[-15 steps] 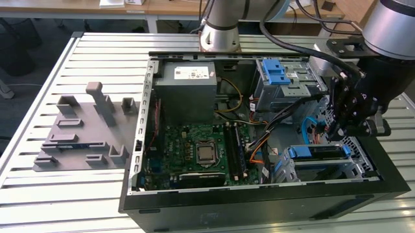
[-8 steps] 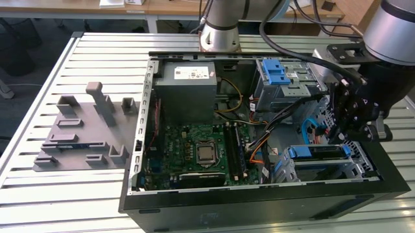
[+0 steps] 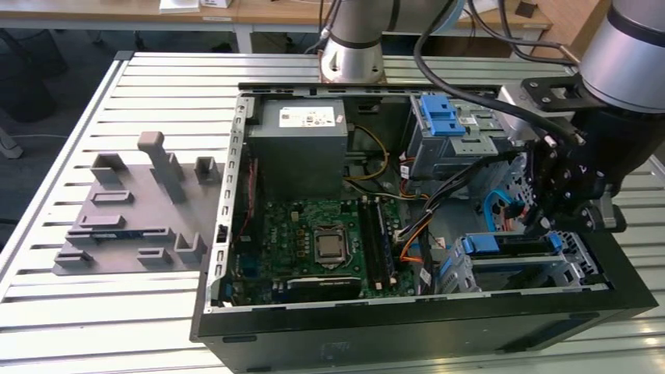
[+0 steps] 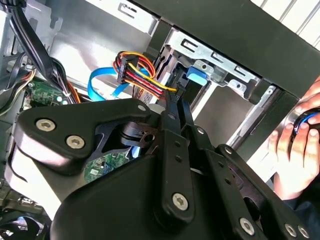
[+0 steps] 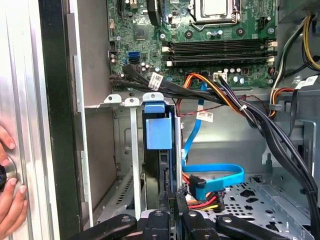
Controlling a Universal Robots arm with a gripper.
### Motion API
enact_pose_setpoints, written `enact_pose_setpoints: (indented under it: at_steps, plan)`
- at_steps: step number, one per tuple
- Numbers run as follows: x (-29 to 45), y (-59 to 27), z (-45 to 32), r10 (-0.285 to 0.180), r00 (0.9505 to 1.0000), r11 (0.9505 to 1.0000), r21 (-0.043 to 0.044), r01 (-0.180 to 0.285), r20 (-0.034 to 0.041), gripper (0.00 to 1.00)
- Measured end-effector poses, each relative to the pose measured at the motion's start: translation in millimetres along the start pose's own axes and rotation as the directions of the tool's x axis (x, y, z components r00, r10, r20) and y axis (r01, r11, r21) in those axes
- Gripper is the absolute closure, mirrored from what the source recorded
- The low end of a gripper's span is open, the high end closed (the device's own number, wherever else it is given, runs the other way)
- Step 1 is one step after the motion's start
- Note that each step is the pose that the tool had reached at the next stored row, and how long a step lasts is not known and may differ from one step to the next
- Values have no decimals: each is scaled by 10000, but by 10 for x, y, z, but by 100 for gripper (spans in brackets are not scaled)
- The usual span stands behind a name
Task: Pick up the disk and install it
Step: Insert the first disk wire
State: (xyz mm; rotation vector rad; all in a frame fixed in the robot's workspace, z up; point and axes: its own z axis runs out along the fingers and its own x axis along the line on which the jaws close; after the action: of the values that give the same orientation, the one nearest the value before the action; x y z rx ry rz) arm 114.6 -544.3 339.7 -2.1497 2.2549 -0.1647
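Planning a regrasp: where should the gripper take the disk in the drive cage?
By its exposed long edge, coming in through the case's open side: the disk stands on edge between the cage walls, so its flat faces look covered, with cables close beside.

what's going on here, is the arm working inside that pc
Yes. The robot arm's gripper is down inside the open computer case, over the drive cage at the exterior view's right. In the first wrist view the disk, with its blue frame, stands edge-up in the cage slot just ahead of the gripper. Coloured cables lie beside it. A person's hand holds a round object just outside the case. The grey stand sits on the table at the exterior view's left.
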Motion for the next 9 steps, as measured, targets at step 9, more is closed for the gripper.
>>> enact_pose_setpoints:
  at_steps: [9]
  plan:
    - [11,27,30,-254,9997,9997,73,253,67,84]
